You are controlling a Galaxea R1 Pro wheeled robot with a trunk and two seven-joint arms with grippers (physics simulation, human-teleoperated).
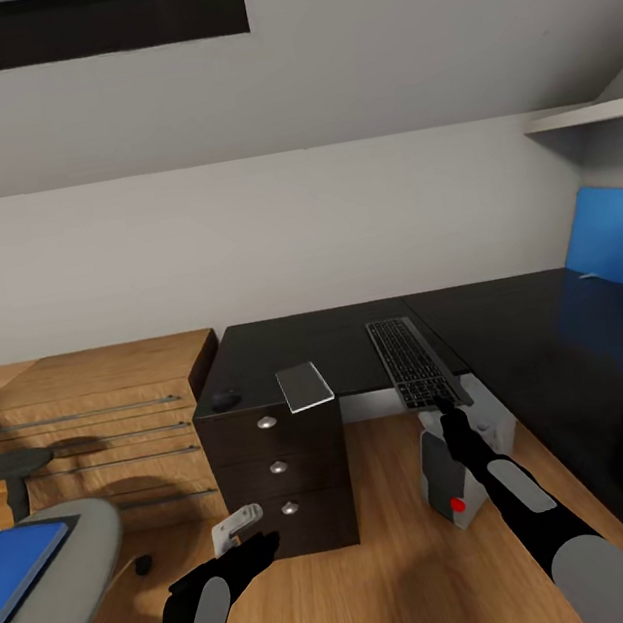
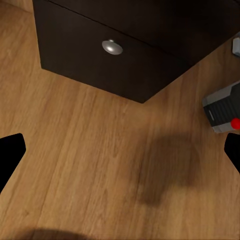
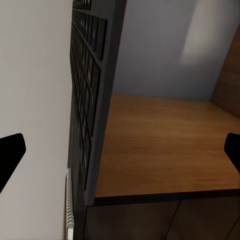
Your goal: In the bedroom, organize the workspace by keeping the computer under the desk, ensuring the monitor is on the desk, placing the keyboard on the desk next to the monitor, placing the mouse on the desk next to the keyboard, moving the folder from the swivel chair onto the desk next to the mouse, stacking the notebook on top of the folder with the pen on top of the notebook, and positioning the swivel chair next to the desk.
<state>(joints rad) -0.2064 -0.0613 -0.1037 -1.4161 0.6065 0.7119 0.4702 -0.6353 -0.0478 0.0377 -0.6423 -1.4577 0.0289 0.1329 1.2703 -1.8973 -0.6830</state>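
Starting at the left, the swivel chair [image 1: 60,566] carries the blue folder [image 1: 20,568] on its grey seat. The left hand [image 1: 252,547] hangs over the wood floor [image 2: 100,165] near the black drawer unit [image 1: 277,469], fingers spread wide, holding nothing. On the tabletop [image 1: 337,343] above the drawers lie a mouse [image 1: 226,399] and a light-grey notebook [image 1: 305,386]. Further right, the keyboard [image 1: 413,360] overhangs the front edge, and the right hand [image 1: 448,414] is at its near end; whether it grips is hard to tell. The computer [image 1: 452,486] stands on the floor below.
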